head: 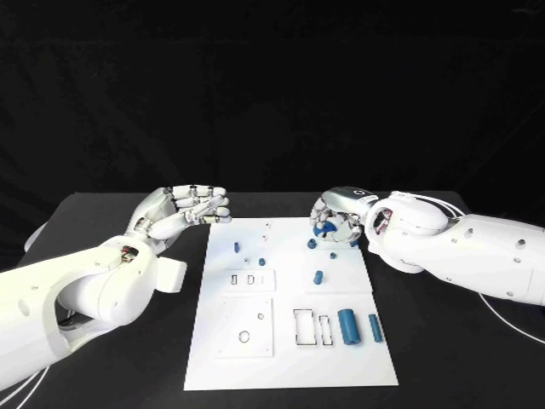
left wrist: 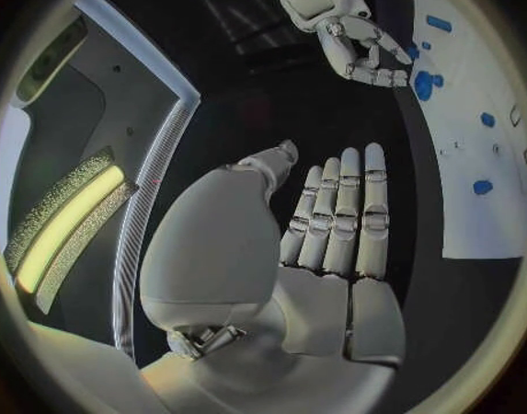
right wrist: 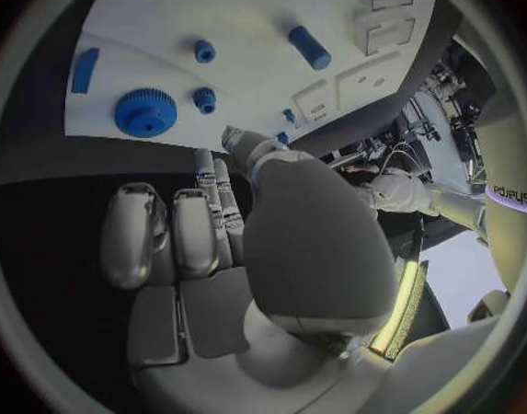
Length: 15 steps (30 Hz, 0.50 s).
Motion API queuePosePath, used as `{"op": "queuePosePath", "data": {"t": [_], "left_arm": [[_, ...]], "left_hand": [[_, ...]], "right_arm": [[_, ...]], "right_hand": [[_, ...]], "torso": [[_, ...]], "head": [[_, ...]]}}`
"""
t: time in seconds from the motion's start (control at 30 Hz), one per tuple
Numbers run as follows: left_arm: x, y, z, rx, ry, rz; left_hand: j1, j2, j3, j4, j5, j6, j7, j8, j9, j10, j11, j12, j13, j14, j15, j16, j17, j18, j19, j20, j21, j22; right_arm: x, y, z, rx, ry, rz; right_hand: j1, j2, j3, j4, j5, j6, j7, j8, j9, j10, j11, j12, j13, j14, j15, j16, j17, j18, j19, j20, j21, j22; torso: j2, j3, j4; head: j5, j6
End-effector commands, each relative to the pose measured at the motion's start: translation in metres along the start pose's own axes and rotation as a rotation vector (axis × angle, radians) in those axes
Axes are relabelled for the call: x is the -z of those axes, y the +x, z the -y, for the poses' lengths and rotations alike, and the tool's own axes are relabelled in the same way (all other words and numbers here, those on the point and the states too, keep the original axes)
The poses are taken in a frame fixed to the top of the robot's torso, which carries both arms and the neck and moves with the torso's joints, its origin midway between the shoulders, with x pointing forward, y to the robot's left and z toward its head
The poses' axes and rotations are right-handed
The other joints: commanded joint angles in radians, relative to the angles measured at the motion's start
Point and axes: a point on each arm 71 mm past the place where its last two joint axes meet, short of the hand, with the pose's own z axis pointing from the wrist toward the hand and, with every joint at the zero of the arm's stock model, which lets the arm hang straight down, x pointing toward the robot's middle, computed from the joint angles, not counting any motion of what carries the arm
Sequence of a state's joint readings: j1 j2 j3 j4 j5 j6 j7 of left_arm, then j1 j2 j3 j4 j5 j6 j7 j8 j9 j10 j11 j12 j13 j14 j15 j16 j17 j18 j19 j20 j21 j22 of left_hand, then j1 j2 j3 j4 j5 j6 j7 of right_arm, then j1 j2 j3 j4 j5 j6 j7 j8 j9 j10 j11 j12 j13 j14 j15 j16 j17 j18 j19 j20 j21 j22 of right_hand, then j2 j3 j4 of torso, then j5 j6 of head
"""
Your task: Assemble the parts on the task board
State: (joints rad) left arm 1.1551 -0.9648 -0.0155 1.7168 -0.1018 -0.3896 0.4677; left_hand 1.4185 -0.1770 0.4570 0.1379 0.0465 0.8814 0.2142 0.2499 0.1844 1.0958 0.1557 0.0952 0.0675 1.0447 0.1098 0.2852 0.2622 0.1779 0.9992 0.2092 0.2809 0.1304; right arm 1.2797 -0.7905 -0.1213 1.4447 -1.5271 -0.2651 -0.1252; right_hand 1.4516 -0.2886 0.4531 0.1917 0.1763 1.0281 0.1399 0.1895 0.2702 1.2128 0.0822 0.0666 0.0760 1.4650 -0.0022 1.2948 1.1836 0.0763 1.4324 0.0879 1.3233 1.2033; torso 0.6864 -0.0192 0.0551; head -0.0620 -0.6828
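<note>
Assembly looks barely begun: most blue parts (head: 347, 325) lie loose on the task board (head: 291, 341) mid-counter, the right robot hand (head: 342, 215) hovers empty-fingered over the blue gear (right wrist: 144, 112) at its far end, and the left robot hand (head: 184, 210) waits empty beside the board.

White task board (head: 285, 341) on black table (head: 113, 230)

both hands (head: 186, 209) (head: 341, 207) hover at the board's (head: 285, 358) far end, the right above a blue gear (head: 325, 228).
</note>
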Motion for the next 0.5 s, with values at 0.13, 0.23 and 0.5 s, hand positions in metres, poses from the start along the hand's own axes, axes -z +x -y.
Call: {"op": "queuePosePath", "data": {"t": [0.13, 0.23, 0.5], "left_arm": [[0.0, 0.0058, 0.0054, 0.013, 0.01, -0.043], [-0.0001, 0.0062, 0.0066, 0.014, 0.011, -0.045], [-0.0002, 0.0053, 0.0084, 0.014, 0.013, -0.044]], "left_hand": [[-0.007, -0.01, 0.006, 0.0, 0.003, 0.001, 0.004, -0.004, -0.002, 0.005, 0.005, -0.01, -0.001, -0.01, 0.005, -0.008, 0.003, 0.002, -0.008, 0.005, 0.0, -0.002], [-0.007, -0.01, 0.006, 0.0, 0.003, 0.001, 0.004, -0.004, -0.002, 0.005, 0.005, -0.01, -0.001, -0.01, 0.005, -0.008, 0.003, 0.002, -0.008, 0.005, 0.0, -0.002], [-0.011, -0.01, 0.008, 0.0, 0.003, 0.0, 0.005, -0.005, -0.002, 0.005, 0.006, -0.012, -0.001, -0.012, 0.006, -0.01, 0.005, 0.002, -0.01, 0.005, -0.001, -0.003]], "right_arm": [[-0.0036, 0.0033, -0.0019, 0.068, 0.015, -0.037], [-0.0056, 0.0046, -0.0025, 0.077, 0.021, -0.044], [-0.0088, 0.0088, -0.0003, 0.096, 0.041, -0.064]], "right_hand": [[-0.01, 0.001, -0.007, 0.007, -0.004, -0.012, 0.001, -0.008, 0.007, -0.019, 0.001, -0.005, -0.002, 0.057, 0.004, 0.025, 0.022, -0.014, 0.008, 0.004, 0.027, 0.037], [-0.012, 0.001, -0.009, 0.01, -0.004, -0.014, 0.0, -0.009, 0.009, -0.022, 0.0, -0.004, -0.001, 0.057, 0.003, 0.035, 0.031, -0.016, 0.012, 0.006, 0.037, 0.051], [-0.015, 0.003, -0.014, 0.014, -0.005, -0.015, -0.003, -0.009, 0.013, -0.027, -0.001, -0.004, -0.001, 0.056, 0.002, 0.045, 0.038, -0.018, 0.014, 0.008, 0.048, 0.066]], "torso": [[0.015, -0.0026, 0.012], [0.018, -0.003, 0.0161], [0.023, -0.0022, 0.0216]], "head": [[-0.01, -0.005], [-0.014, -0.006], [-0.018, -0.008]]}}
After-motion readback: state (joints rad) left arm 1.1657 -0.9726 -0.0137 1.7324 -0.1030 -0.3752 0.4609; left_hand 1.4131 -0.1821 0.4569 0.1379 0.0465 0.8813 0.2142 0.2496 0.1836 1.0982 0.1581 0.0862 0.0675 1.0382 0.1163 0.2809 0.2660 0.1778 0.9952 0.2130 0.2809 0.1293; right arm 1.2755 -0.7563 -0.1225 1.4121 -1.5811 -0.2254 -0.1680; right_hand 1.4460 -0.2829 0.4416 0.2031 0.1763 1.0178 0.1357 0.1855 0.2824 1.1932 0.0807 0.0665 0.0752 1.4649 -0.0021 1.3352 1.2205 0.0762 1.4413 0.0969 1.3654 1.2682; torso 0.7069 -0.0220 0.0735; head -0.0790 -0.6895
